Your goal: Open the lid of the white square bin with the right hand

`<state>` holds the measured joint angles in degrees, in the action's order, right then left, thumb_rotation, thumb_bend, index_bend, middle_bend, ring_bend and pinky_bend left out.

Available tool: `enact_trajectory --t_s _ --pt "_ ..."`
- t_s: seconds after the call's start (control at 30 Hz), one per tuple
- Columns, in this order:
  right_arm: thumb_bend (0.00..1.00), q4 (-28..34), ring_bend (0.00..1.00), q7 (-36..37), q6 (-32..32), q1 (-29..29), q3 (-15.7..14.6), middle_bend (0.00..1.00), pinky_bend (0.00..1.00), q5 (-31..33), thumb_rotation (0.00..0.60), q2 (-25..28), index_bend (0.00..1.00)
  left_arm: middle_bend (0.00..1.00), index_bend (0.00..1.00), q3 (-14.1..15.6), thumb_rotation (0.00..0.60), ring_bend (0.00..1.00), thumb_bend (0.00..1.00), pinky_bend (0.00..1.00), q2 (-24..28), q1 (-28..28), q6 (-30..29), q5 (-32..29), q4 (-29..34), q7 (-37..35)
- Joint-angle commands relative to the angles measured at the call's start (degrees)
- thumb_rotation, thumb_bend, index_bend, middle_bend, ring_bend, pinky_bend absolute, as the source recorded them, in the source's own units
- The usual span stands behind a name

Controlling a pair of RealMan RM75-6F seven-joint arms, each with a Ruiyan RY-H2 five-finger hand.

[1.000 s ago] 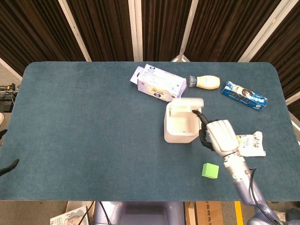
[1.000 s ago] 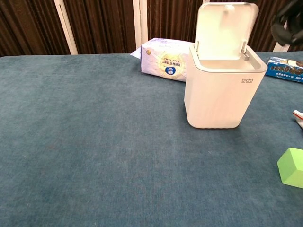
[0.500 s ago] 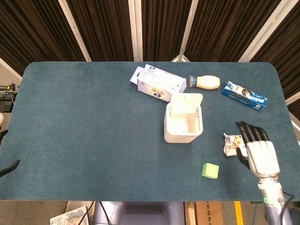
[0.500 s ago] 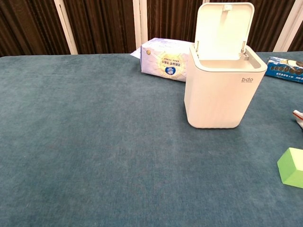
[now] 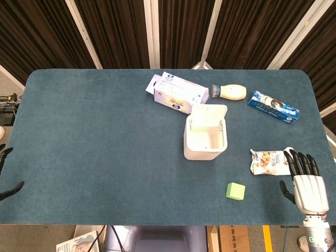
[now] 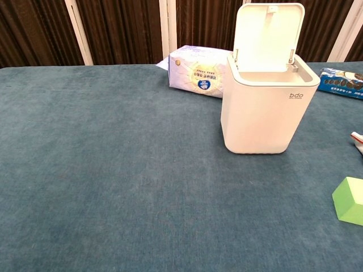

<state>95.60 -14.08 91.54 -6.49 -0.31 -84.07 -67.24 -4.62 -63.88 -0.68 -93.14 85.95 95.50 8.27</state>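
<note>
The white square bin [image 5: 205,138] [image 6: 264,107] stands right of the table's middle. Its lid [image 5: 209,111] [image 6: 269,35] is raised upright at the far side, and the inside shows nothing. My right hand [image 5: 305,181] hovers at the table's front right corner, well away from the bin, fingers straight and apart, holding nothing. It does not appear in the chest view. At the far left edge of the head view only dark fingertips [image 5: 10,189] of my left hand show, off the table.
A purple-white tissue pack [image 5: 177,93] [image 6: 198,71] lies behind the bin. A cream bottle [image 5: 229,92] and blue packet [image 5: 273,106] lie far right. A snack pouch [image 5: 270,161] sits beside my right hand, a green cube [image 5: 235,191] [image 6: 349,200] near the front edge.
My right hand has left the bin's lid and drawn back to the front right corner, uncovering the snack pouch. The lid stays up.
</note>
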Motion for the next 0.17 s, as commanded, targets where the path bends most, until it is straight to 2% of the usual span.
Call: enact_trajectory --t_s 0.03,0.17 --pt "0.35 -0.2 0.10 -0.5 0.6 0.4 0.5 0.11 0.09 -0.2 0.600 0.0 0.09 0.09 0.17 0.2 0.600 0.00 0.07 0.06 0.3 0.1 -0.1 0.4 0.1 -0.3" --pt "0.35 0.0 0.10 -0.4 0.7 0.7 0.6 0.11 0.09 -0.7 0.600 0.1 0.09 0.09 0.17 0.3 0.600 0.00 0.07 0.06 0.4 0.1 -0.2 0.7 0.0 -0.7"
